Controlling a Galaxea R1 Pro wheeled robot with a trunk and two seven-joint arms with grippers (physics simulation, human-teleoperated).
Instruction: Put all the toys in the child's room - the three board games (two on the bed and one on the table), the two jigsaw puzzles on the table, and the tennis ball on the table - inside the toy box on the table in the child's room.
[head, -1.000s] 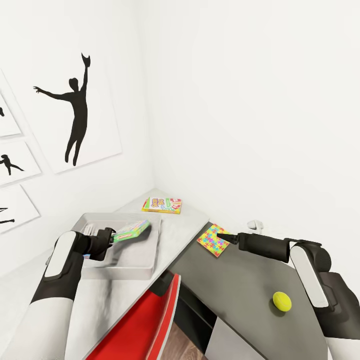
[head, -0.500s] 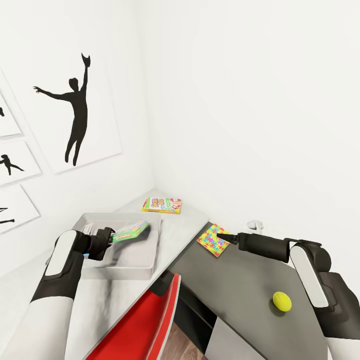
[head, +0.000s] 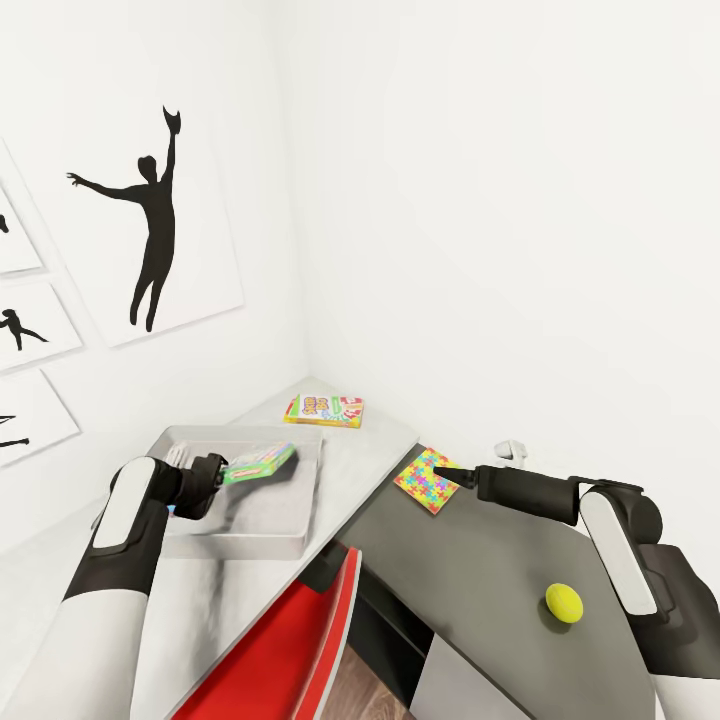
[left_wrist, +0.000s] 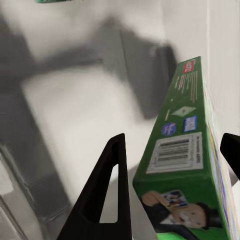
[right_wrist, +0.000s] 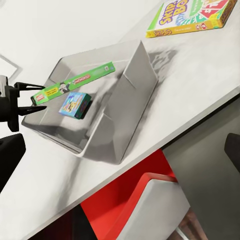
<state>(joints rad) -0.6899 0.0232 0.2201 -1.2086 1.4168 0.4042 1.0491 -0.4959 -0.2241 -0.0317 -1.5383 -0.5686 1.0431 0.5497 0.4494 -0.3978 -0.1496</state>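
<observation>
The light grey toy box (head: 300, 490) stands on the light-grey table top (head: 350, 455). A green board game (head: 260, 462) is held tilted inside it, with a small blue board game (right_wrist: 74, 105) on the floor of the box. My left gripper (head: 220, 470) is closed, its fingers (left_wrist: 107, 195) holding the green game's near end. The Skip-Bo board game (head: 324, 409) lies by the wall corner. My right gripper (head: 440, 470) hovers open over a jigsaw puzzle (head: 425, 482) on the dark lower top. The tennis ball (head: 564, 603) sits nearer me.
A red chair (head: 290, 650) is tucked under the desk between the two tops. White walls close in behind the table, with black silhouette pictures (head: 155, 220) on the left one. A small white object (head: 510, 450) sits by the wall beyond my right arm.
My left gripper has drawn back a little toward the left, and the green board game has sunk slightly lower into the toy box. The right arm has not moved.
</observation>
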